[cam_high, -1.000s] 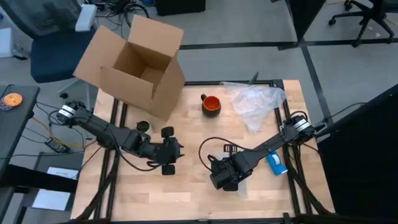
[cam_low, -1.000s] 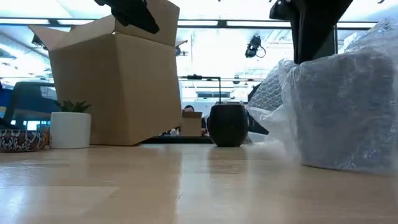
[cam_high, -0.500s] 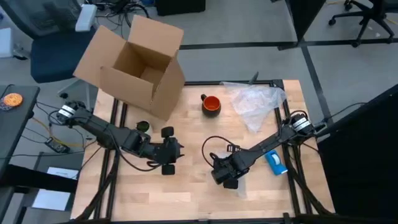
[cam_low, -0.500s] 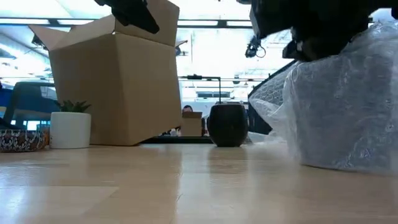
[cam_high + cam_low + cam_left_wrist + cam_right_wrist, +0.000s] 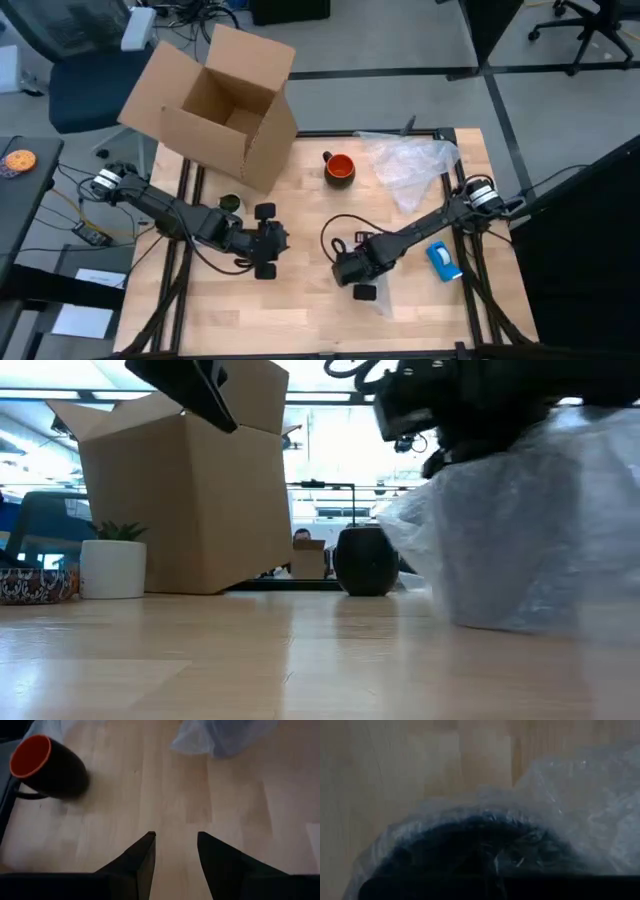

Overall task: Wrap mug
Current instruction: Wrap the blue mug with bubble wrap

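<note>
The light wooden table [image 5: 300, 300] stood on a grey floor [image 5: 400, 40] marked with dark lines, with an open cardboard box [image 5: 215, 105] at its far left corner and a blue chair [image 5: 85, 60] beyond that. An office chair base [image 5: 580, 25] showed at the far right, and a dark panel [image 5: 590, 250] bordered the table's right side. In the low view a small white planter [image 5: 113, 567] stood at the left, and long ceiling lights [image 5: 330, 398] ran across a bright room behind.
</note>
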Controlling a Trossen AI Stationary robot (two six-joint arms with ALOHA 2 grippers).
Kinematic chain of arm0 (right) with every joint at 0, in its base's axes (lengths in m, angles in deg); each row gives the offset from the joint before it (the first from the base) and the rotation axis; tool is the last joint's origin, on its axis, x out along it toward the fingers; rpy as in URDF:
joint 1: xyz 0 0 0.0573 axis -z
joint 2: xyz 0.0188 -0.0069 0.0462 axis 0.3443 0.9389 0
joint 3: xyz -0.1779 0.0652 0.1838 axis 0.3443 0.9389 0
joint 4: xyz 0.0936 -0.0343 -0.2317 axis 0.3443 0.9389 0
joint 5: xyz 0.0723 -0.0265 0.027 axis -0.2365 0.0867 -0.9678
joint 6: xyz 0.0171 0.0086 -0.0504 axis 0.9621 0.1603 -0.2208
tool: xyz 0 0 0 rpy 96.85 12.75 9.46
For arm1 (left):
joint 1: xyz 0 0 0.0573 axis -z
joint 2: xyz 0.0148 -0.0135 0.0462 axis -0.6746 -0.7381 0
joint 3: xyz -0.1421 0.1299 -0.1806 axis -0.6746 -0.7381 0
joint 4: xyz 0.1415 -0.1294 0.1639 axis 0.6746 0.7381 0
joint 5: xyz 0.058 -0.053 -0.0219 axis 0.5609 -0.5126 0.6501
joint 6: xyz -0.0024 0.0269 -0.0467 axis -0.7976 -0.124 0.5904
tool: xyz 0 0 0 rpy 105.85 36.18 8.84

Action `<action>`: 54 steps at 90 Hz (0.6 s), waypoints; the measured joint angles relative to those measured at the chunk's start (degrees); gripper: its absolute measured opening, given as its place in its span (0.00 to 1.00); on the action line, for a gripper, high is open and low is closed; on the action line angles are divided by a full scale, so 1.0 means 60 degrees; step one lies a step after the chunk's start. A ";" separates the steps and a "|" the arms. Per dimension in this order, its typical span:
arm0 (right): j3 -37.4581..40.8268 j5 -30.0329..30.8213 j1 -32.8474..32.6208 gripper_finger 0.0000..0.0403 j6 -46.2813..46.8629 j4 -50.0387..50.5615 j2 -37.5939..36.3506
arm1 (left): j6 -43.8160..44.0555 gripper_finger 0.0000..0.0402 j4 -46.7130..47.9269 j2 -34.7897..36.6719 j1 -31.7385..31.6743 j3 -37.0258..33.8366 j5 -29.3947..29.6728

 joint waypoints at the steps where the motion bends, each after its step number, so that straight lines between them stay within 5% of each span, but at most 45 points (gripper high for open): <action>1: 0.0000 0.0009 0.0019 0.00 -0.0042 -0.0049 0.0000 | 0.0005 0.32 0.0064 0.0000 0.0002 0.0027 -0.0002; 30: -0.0088 0.0106 0.0982 0.00 -0.1312 -0.0805 0.0015 | 0.1055 0.32 0.1247 0.0007 0.0024 0.0782 0.0001; 54: -0.1642 0.0210 0.0825 0.00 -0.1307 0.1412 0.0055 | 0.1066 0.32 0.1361 0.0007 0.0076 0.0782 -0.0003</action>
